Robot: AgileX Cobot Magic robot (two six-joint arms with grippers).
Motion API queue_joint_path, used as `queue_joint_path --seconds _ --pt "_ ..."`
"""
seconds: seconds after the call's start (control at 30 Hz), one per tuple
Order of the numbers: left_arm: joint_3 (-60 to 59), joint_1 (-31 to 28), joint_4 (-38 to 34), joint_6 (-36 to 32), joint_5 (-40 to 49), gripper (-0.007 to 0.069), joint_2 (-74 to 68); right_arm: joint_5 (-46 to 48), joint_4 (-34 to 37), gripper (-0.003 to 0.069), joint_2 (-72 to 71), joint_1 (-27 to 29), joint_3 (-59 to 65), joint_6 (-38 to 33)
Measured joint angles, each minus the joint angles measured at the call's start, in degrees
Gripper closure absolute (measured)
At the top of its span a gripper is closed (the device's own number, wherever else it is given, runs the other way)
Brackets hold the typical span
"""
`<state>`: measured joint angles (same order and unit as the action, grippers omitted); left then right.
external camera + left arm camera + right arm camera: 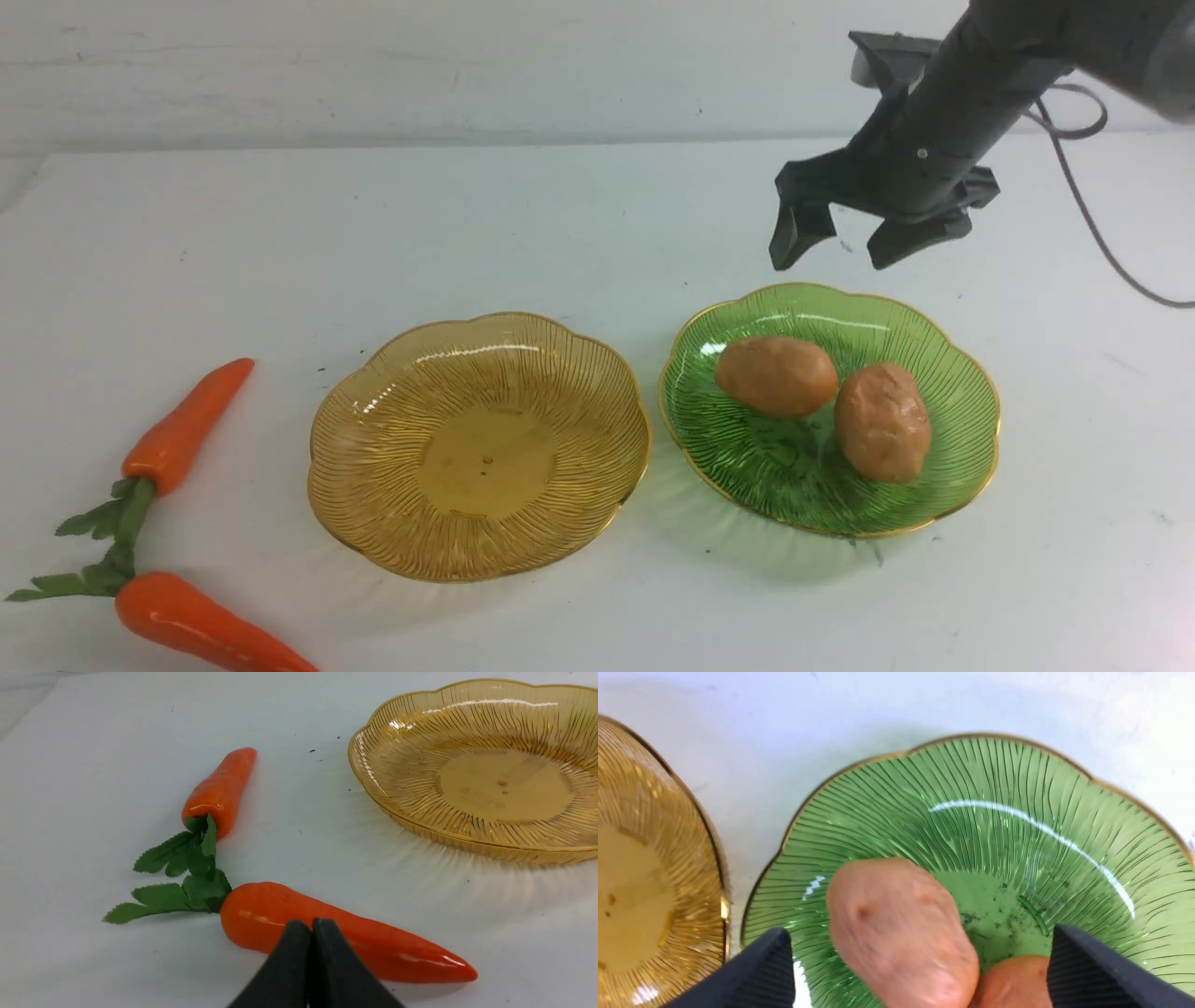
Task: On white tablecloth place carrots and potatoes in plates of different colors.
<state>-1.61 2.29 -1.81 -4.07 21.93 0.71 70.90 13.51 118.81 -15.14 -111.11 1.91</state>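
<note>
Carrots [187,425]: both lie on the white cloth [579,224], left of the bare yellow plate [373,448], green tops touching; neither is in a plate yet.
Potatoes [777,375]: both sit in the green plate [738,448], side by side, close enough that we think they touch.
Right gripper [834,254]: jaws spread wide, holding nothing, hanging above the far side of the green plate.
Left gripper [310,926]: jaws pressed together, empty, tips well clear of the nearer carrot [402,954]; the wrist view only makes them look close to it.
Stage: we judge the potato half done, the carrot half not begun.
Risk, closed tips: coming down like this would only shove or roll the glossy carrot away.
Risk, leaves: the tops overlap, so lifting one carrot may drag the other across the cloth.
Risk, taper: a slick carrot pinched near its tip could squirt out; we would take the thick end.
Risk, sorting: a carrot dropped in the green plate would mix the kinds; a knock could slide the light yellow plate.
</note>
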Motion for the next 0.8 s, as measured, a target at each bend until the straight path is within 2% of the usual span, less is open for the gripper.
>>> queue_joint_path --seconds 0.1,0.2,0.27,0.37,0.43,0.53,0.63,0.8 --pt "0.0 0.0 0.0 0.0 0.0 0.0637 0.0 0.33 0.0 -0.0014 -2.16 0.0 -0.13 1.07" --pt "0.0 0.0 0.0 0.0 0.0 0.0637 0.0 0.38 0.0 0.0105 -6.34 0.0 1.65 1.81" --pt "0.0 0.0 0.0 0.0 0.0 0.0637 0.0 0.38 -0.09 0.0255 -12.19 0.0 5.09 1.62" --pt "0.0 0.0 0.0 0.0 0.0 0.0637 0.0 0.44 -3.13 0.0524 -24.69 0.0 13.5 -0.05" --pt "0.0 0.0 0.0 0.0 0.0 0.0637 0.0 0.64 -5.94 0.0629 -32.93 0.0 19.49 -0.33" --pt "0.0 0.0 0.0 0.0 0.0 0.0637 0.0 0.89 -9.7 0.0667 -43.56 0.0 29.67 -0.4" --pt "0.0 0.0 0.0 0.0 0.0 0.0637 0.0 0.43 -12.22 0.0674 -55.8 0.0 41.72 -0.4" --pt "0.0 0.0 0.0 0.0 0.0 0.0637 0.0 -14.99 -12.42 0.0674 -75.55 0.0 61.47 0.54"
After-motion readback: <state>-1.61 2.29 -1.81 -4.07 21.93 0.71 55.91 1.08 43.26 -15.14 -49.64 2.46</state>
